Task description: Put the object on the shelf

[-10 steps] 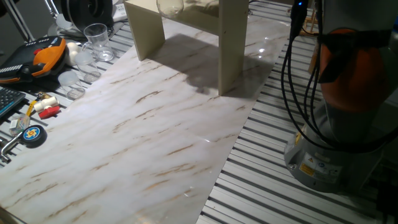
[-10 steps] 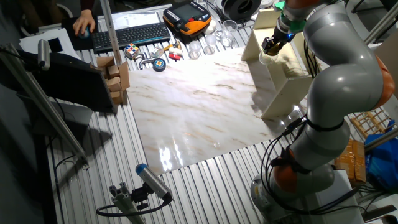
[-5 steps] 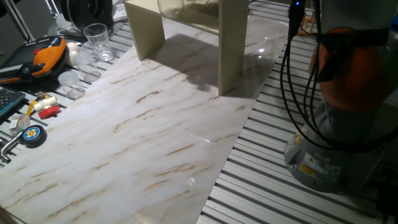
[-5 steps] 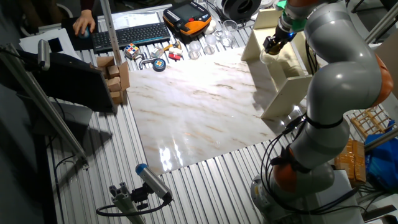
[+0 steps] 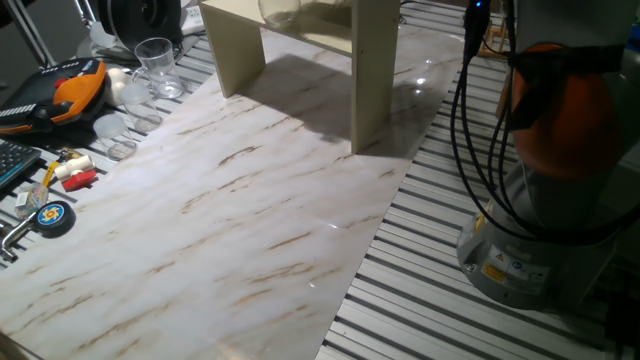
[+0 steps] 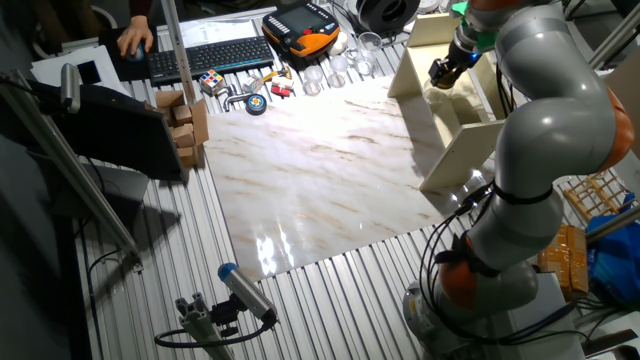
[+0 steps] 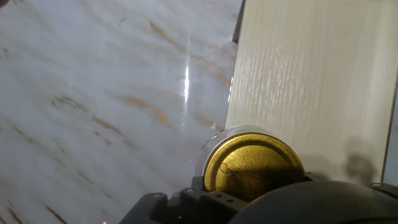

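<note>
We see the small clear glass jar with its gold screw lid (image 7: 252, 171) low in the hand view, apparently gripped in the gripper (image 6: 445, 72) jaws, at the cream board shelf (image 7: 317, 81) top's edge. Judged: carried up, not yet set down and released.

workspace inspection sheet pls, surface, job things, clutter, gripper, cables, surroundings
surface: marble-pattern board on a slatted metal table; nothing seen on the board but the shelf.
job's things: jar with gold lid, held over the edge of the shelf top.
clutter: drinking glass, orange and black handset, small round disc, keyboard, all at the far side.
gripper: gripper above the shelf; its fingers clamp the jar.
cables: black cables hang beside the arm base.
surroundings: a person's hand by the keyboard.
</note>
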Robot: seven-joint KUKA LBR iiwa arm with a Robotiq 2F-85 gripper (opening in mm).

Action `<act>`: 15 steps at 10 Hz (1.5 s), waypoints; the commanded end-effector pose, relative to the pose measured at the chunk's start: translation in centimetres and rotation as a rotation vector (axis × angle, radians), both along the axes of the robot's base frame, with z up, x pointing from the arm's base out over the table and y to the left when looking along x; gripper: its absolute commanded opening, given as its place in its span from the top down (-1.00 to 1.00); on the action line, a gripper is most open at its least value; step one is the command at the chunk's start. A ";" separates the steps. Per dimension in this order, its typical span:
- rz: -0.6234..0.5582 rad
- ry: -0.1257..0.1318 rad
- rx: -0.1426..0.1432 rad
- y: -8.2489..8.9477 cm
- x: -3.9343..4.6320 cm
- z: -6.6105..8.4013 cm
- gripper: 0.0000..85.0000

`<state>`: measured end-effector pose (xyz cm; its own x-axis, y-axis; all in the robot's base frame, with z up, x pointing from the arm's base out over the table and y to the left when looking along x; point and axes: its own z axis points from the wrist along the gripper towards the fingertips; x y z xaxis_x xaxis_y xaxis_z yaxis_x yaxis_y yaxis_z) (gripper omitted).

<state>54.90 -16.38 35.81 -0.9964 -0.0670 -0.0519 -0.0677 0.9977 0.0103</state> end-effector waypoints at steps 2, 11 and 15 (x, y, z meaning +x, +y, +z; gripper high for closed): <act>0.005 0.000 -0.002 -0.6 -0.24 -0.3 1.00; 0.033 0.012 -0.007 -1.3 -0.53 -0.4 1.00; 0.042 0.003 -0.019 -1.3 -0.53 -0.4 1.00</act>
<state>54.38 -17.64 35.36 -0.9929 -0.1091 -0.0475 -0.1088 0.9940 -0.0085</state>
